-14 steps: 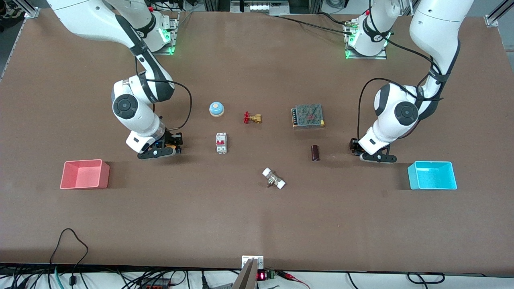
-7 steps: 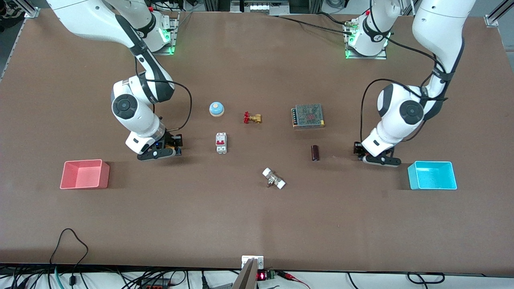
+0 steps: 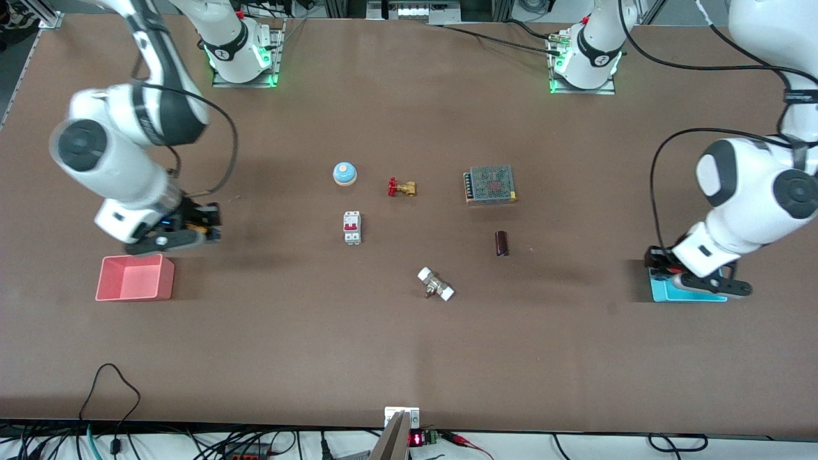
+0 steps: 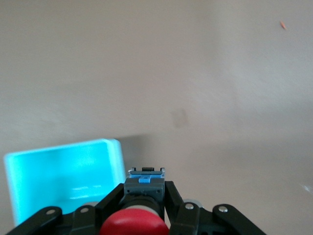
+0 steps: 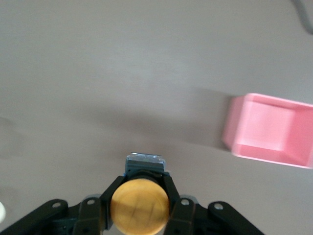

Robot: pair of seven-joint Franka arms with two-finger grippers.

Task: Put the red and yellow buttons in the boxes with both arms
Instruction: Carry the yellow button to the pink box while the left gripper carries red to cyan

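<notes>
My right gripper [image 3: 195,228] is shut on the yellow button [image 5: 140,206] and holds it in the air over the table, close to the rim of the pink-red box [image 3: 135,277]. That box also shows in the right wrist view [image 5: 270,130]. My left gripper [image 3: 659,263] is shut on the red button [image 4: 133,223] and hangs over the edge of the cyan box [image 3: 670,292]. The left arm hides most of that box in the front view. The box shows beside the fingers [image 4: 108,199] in the left wrist view [image 4: 61,172].
Mid-table lie a blue-and-white bell [image 3: 344,173], a red-handled brass valve [image 3: 401,187], a white circuit breaker [image 3: 351,227], a mesh-topped power supply [image 3: 490,184], a dark cylinder [image 3: 501,243] and a white-ended fitting [image 3: 436,284].
Both arms have risen and swung outward with their buttons. The right gripper moved toward the pink-red box, the left gripper to over the cyan box.
</notes>
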